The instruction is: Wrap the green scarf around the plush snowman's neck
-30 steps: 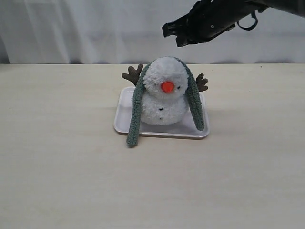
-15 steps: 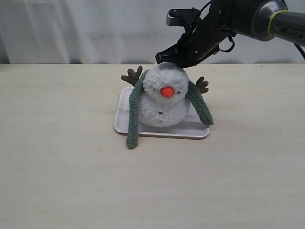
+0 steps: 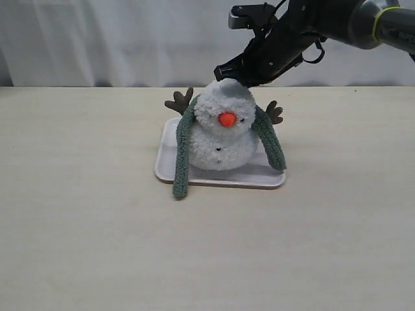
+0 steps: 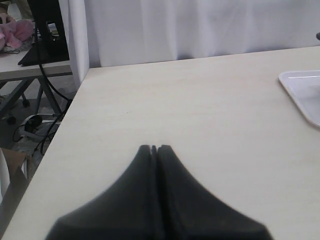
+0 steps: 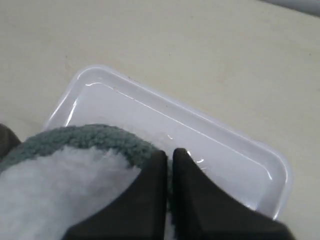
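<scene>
The right pincer (image 3: 229,72) has dropped onto the far side of the plush snowman (image 3: 220,150)'s head, jaws closed against the green scarf (image 3: 181,152). The scarf drapes behind the head, ends hanging left and right. It probably needs nudging down to the neck (image 3: 215,133).
</scene>
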`<state>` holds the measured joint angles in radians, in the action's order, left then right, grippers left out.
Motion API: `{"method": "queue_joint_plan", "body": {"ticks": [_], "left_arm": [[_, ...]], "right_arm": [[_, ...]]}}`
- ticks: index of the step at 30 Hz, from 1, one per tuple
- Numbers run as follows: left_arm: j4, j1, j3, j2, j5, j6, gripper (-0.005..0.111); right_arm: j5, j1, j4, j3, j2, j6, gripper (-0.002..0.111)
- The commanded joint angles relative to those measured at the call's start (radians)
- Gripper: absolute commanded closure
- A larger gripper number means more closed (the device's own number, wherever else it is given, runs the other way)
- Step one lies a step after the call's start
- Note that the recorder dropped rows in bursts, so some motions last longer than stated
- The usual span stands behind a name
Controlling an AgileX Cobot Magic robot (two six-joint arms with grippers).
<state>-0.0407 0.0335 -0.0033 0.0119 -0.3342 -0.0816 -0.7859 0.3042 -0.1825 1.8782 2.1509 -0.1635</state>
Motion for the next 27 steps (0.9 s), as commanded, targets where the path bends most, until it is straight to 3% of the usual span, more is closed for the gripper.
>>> {"method": "queue_joint_plan", "body": {"ticks": [1,6,9,13,17,23,27], "left_arm": [[0.001,0.0,0.003,-0.002,0.012,0.0,0.107],[0.001,0.0,0.003,-0.002,0.012,0.0,0.107],[0.001,0.0,0.003,-0.002,0.012,0.0,0.107],[0.001,0.0,0.003,-0.002,0.012,0.0,0.107],[0.001,0.0,0.003,-0.002,0.011,0.0,0.107],[0.001,0.0,0.003,-0.002,0.011,0.0,0.107],[0.001,0.0,0.003,-0.002,0.011,0.0,0.107]], "right_arm": [[-0.008,-0.001,0.007,0.006,-0.066,-0.001,0.1],[-0.012,0.005,-0.045,0.006,-0.118,-0.003,0.085],[-0.024,0.035,-0.104,0.006,-0.13,-0.077,0.082],[-0.037,0.106,-0.08,0.006,-0.117,-0.106,0.086],[-0.019,0.196,0.059,0.006,-0.088,-0.058,0.104],[0.002,0.277,0.292,0.006,-0.033,0.072,0.104],[0.002,0.281,0.324,0.006,0.0,0.114,0.104]]}}
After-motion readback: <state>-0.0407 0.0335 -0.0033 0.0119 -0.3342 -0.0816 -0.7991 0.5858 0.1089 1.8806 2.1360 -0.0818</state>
